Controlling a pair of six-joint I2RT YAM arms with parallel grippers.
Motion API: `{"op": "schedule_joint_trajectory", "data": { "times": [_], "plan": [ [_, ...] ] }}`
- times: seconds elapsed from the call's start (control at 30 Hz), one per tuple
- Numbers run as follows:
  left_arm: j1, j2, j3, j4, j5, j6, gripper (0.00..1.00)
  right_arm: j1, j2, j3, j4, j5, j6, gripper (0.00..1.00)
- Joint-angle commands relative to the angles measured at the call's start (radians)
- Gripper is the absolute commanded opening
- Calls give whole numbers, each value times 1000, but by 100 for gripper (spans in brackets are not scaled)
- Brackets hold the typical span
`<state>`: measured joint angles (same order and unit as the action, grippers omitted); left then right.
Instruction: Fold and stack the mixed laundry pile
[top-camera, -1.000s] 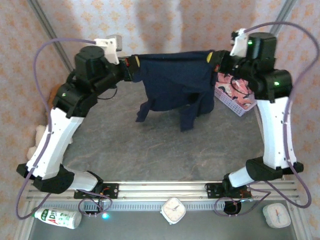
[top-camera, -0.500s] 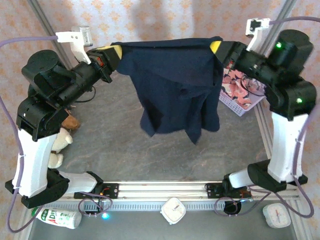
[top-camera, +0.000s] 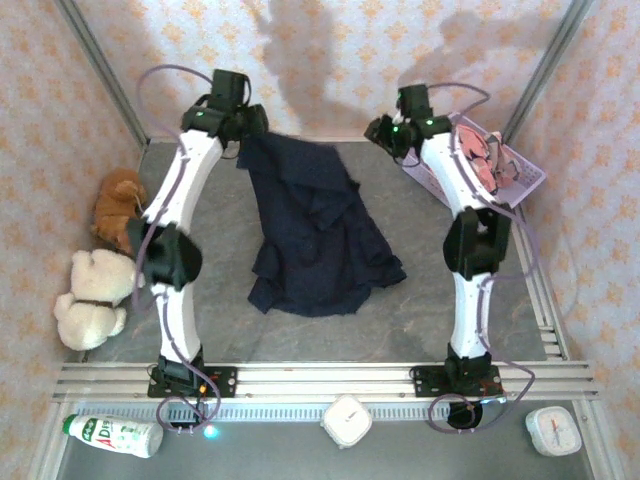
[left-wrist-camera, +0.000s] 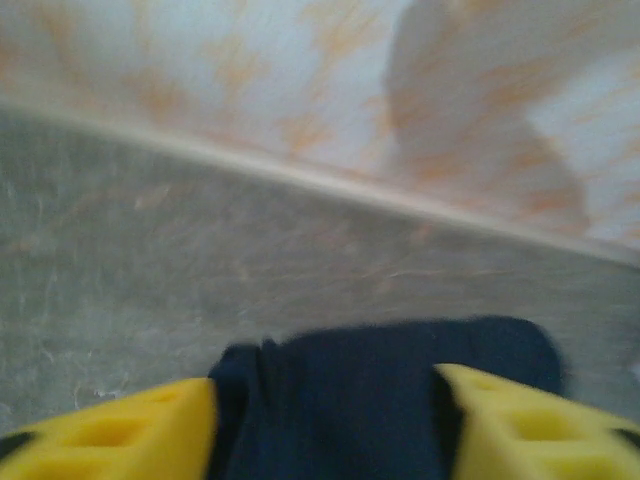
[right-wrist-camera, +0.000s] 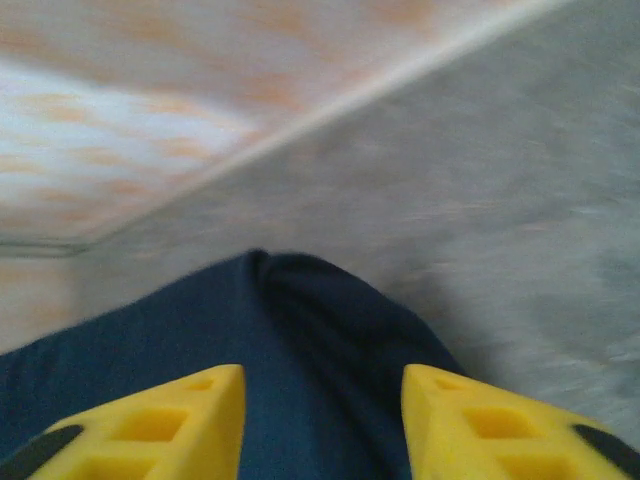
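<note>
Left claw (left-wrist-camera: 327, 380) and right claw (right-wrist-camera: 322, 372) reach to the far end of the tabletop (top-camera: 420, 320), jaws parted, navy cloth lying loose between them. The navy garment (top-camera: 315, 240) sprawls crumpled mid-tabletop. The shark-print pink garment (top-camera: 480, 160) sits in the lavender basket (top-camera: 527, 183), far right.

The plain garment (top-camera: 315, 235) is dark navy, printed garment (top-camera: 485, 160) salmon-pink, basket (top-camera: 525, 180) lavender, table (top-camera: 420, 310) grey.
</note>
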<state>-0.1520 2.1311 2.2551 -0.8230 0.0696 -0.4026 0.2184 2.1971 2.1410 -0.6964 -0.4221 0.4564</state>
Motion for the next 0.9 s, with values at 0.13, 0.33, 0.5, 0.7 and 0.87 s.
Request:
{"op": "schedule_joint_trajectory", "data": {
  "times": [0.13,0.33,0.5,0.7,0.87],
  "plan": [
    [-35,-147,-320,43,59,-90,100,25,-150,-246,-18,198,-109,56],
    [-76,-412,-715,165,156,-196,100,63,-353,-596,-15,173,-139,56],
    [-214,-575,-990,222,135,-316,100,114,-419,-779,14,117,-145,57],
    [-354,-616,-1220,374,92,-490,86,143,-370,-834,60,120,-150,57],
    [-394,-531,-1300,448,75,-571,63,142,-345,-837,64,88,-133,30]
  ]
}}
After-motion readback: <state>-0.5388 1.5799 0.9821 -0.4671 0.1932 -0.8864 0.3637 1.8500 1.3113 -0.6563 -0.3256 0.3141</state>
